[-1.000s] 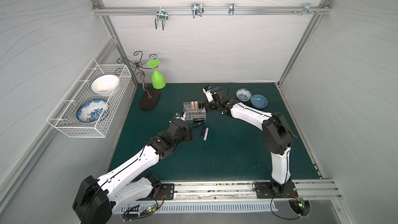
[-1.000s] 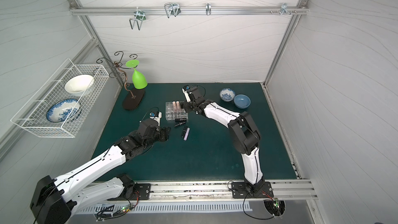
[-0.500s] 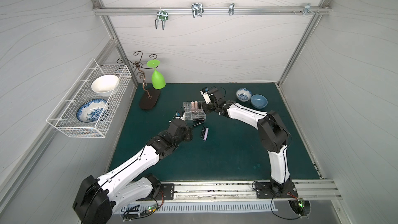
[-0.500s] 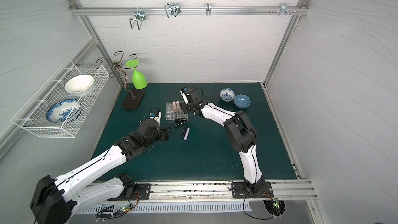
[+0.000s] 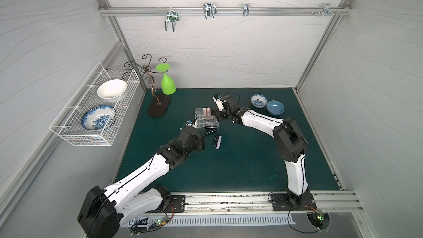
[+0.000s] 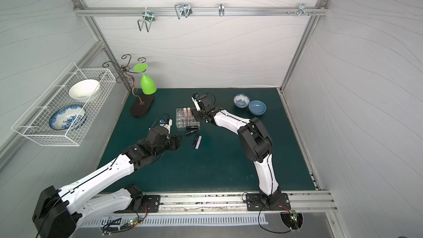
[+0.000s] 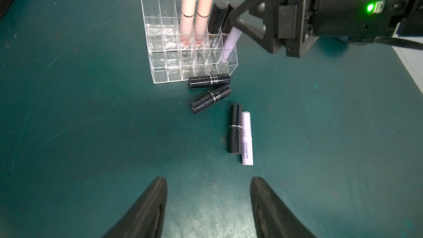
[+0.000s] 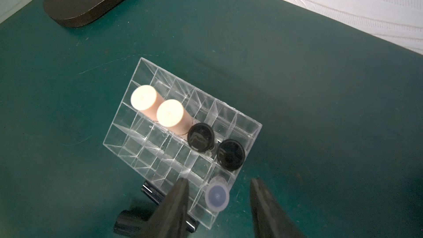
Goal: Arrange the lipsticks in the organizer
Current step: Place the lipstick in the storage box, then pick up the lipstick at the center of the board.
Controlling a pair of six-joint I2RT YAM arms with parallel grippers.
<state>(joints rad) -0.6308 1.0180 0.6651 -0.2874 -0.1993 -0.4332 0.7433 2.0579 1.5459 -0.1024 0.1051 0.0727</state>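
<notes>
The clear organizer [image 7: 190,65] [image 8: 160,156] stands mid-mat in both top views [image 5: 206,120] [image 6: 186,120]. It holds two pink lipsticks [image 7: 188,14], two black ones [image 7: 217,17] and a lilac one [image 7: 231,42] leaning in a corner cell. My right gripper [image 8: 219,179] [image 5: 218,116] hovers over that corner, open, with the lilac cap [image 8: 216,196] free between its fingers. Three black lipsticks [image 7: 209,81] [image 7: 210,99] [image 7: 235,129] and a lilac one [image 7: 247,138] lie loose on the mat. My left gripper [image 7: 208,178] [image 5: 201,143] is open and empty just short of them.
Two small bowls [image 5: 259,100] [image 5: 275,107] sit at the back right. A wire stand on a dark base [image 5: 159,108] carries a green glass [image 5: 168,83] at the back left. A white wire basket [image 5: 96,111] with dishes hangs on the left wall.
My right gripper moved slightly over the organizer's corner and opened, letting go of the lilac lipstick, which now stands in a cell. The left arm has not moved.
</notes>
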